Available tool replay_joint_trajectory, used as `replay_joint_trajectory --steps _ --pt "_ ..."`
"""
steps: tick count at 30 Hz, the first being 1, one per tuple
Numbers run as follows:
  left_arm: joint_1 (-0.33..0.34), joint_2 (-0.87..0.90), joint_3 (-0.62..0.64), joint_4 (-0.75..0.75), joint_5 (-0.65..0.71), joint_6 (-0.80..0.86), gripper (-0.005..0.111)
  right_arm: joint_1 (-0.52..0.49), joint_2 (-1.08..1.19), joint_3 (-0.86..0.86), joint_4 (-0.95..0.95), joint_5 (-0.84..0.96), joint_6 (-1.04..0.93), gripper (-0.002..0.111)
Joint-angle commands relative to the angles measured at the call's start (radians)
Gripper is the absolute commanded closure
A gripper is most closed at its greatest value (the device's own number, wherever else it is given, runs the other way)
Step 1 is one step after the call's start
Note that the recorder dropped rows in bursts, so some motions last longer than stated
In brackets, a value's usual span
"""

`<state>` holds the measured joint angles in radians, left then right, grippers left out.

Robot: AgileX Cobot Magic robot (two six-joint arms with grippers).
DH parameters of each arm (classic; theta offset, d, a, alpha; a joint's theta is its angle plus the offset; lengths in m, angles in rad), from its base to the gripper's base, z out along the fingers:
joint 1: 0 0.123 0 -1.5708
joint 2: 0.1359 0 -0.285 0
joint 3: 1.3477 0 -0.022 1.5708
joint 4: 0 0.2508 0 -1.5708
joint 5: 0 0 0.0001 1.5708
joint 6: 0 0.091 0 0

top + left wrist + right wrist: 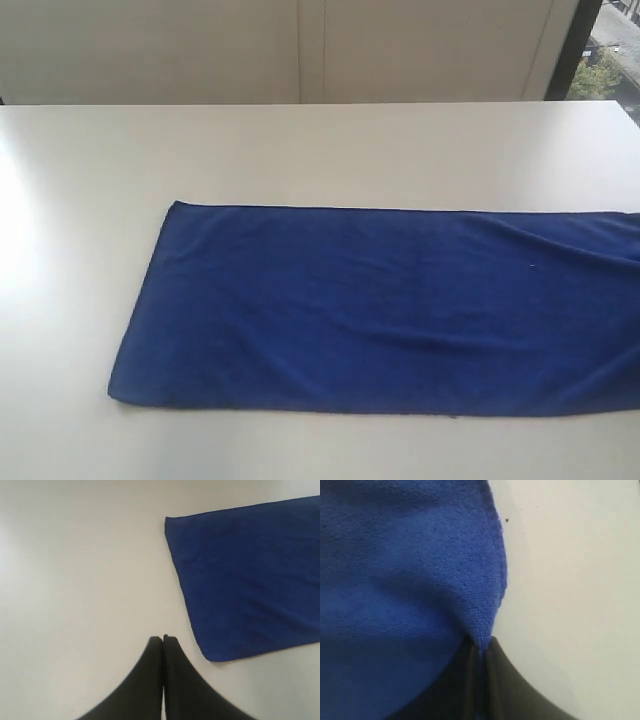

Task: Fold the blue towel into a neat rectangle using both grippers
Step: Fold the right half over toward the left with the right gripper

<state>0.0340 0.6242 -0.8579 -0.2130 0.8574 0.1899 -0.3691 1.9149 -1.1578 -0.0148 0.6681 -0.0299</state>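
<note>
Exterior view: white table (pixel 80 200) fills most of the frame, surface plain and matte, with glare on the left side. Pale wall panels (pixel 150 50) run along behind its far edge.

Blue towel (pixel 380 310) lies flat on the table, long axis left to right, centre to right of the scene. Its right end runs off the frame edge. The left short edge slants, with the near left corner further left than the far one. Colour is deep royal blue with a plush nap. There are shallow wrinkles toward the right and a soft crease along the near half. One pale speck (pixel 531 265) sits on the cloth; I cannot tell what it is.

Window strip (pixel 600 50) at far right shows greenery outside.

No arm shows in the exterior view.

Left wrist view: left gripper (pixel 163 640) is over bare table, its black fingers pressed together with nothing between them. It is near a corner of the towel's left short end, not touching it.

Right wrist view: right gripper (pixel 481 652) is pinched onto the towel's hemmed edge, and the cloth draws into a ridge at the fingers. Bare table lies beside it, with a dark speck (pixel 506 520) on it.
</note>
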Motion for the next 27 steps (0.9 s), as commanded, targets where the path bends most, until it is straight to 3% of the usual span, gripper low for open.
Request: replay_joint_trajectory --steps 1,7,14,20,27 --pt "0.003 -0.007 0.007 -0.003 0.003 -0.008 0.107 -0.008 -0.022 -0.008 0.167 0.027 -0.093 0.108" --pt "0.003 -0.007 0.007 -0.003 0.003 -0.008 0.107 0.11 -0.18 -0.008 0.403 0.179 -0.214 0.108" --pt "0.003 -0.007 0.007 -0.003 0.003 -0.008 0.107 0.448 -0.37 -0.016 0.522 0.153 -0.172 0.108" --pt "0.003 -0.007 0.007 -0.003 0.003 -0.008 0.107 0.726 -0.312 -0.112 0.535 0.083 -0.061 0.108" --pt "0.003 -0.007 0.007 -0.003 0.003 -0.008 0.107 0.949 -0.102 -0.296 0.547 0.053 0.004 0.108"
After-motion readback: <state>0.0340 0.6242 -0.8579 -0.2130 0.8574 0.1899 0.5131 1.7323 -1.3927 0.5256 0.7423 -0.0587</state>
